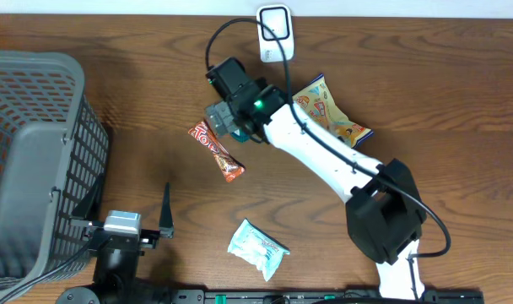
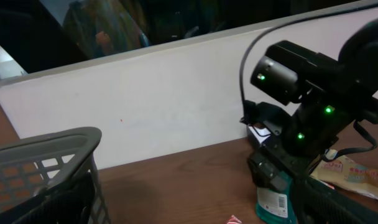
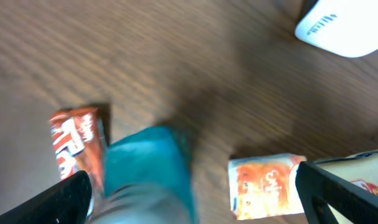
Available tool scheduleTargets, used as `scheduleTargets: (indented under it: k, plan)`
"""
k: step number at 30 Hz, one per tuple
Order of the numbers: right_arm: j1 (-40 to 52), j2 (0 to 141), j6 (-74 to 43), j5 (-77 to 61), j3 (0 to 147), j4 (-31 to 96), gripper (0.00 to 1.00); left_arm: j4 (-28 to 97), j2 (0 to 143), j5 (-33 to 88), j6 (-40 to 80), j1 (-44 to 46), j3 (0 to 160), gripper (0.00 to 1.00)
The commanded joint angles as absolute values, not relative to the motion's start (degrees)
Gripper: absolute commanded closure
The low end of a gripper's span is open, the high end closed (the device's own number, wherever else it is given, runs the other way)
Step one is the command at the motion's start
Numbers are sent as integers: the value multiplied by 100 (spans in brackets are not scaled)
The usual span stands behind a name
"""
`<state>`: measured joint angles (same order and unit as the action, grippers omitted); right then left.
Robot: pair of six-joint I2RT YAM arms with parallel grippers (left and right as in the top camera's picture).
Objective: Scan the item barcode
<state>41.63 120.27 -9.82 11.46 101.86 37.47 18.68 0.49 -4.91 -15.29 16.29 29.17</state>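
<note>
Right gripper (image 3: 192, 174) fingers (image 3: 64, 199) sit at the bottom corners of the wrist view. Jaws are wide apart, clamped on nothing.

The teal pack (image 3: 145, 171) sits between the jaws. It is close to one finger and clear of the other. It is blurred, but the left wrist view shows it standing on the table.

- **Around the jaws:** the red snack bar (image 3: 71, 140) is just outside one finger, and the orange packet (image 3: 263, 183) is inside the other. The white scanner (image 3: 347, 25) lies well beyond the fingertips.
- **Risk 1:** nothing holds the pack, so it may tip onto the red bar, and re-gripping could catch both.
- **Risk 2:** in the left wrist view the pack's barcode label (image 2: 279, 202) faces back toward the left arm. That is probably away from the scanner, so no read without a re-grip and a turn.
- **Right arm pose:** it reaches diagonally from its base to mid-table, wrist pitched down over the pack.
- **Left gripper (image 1: 126, 198):** high beside the basket (image 1: 29, 101), jaws apart and empty, well away from the pack.
</note>
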Motion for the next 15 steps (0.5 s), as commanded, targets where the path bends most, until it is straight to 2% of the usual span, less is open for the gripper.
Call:
scheduleTargets:
  k: [1, 11, 13, 15]
  plan:
    - [4003, 11937, -1083, 764, 9918, 3498, 1, 1835, 16, -565, -1605, 1660, 2926, 0]
    - [4097, 11937, -1022, 521, 9841, 3354, 1, 1835, 16, -567, -1608, 1658, 2926, 0]
    - [4097, 11939, -1022, 521, 9804, 3312, 7, 1835, 16, -567, -1608, 1658, 2926, 0]
    - [4091, 11946, -1024, 521, 9749, 3291, 17, 1835, 16, -565, -1608, 1660, 2926, 0]
